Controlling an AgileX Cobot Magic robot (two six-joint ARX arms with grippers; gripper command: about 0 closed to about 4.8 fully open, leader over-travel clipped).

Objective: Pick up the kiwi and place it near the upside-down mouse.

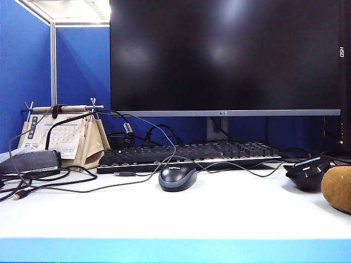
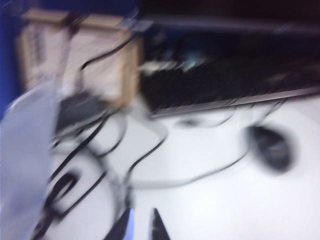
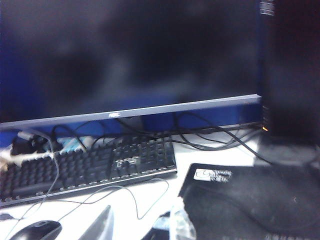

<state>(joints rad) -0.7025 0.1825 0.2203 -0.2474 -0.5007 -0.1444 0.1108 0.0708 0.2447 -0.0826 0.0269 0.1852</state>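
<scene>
Kiwi (image 1: pixel 338 189) sits on the white worktop (image 1: pixel 219 211) at the far right edge of the exterior view, partly cut off by the frame. Just left of it and slightly farther back lies the upside-down mouse (image 1: pixel 308 173), black, flat underside up; the two look almost touching, so the placing seems done.

Left of these, mid-worktop, is the domed blue-grey mouse (image 1: pixel 177 177), cable trailing to the keyboard (image 1: pixel 186 155) under the monitor (image 1: pixel 225 55). A desk calendar (image 1: pixel 66 134) and loose cables sit far left.

Neither arm shows in the exterior view. Left gripper (image 2: pixel 142 227): two dark fingertips close together with a narrow gap, nothing between them, above the cables at left; view blurred. Right gripper (image 3: pixel 140 225): pale fingers apart, empty, over the near worktop beside a dark mouse pad (image 3: pixel 250 200). Both seem clear of the fruit.
</scene>
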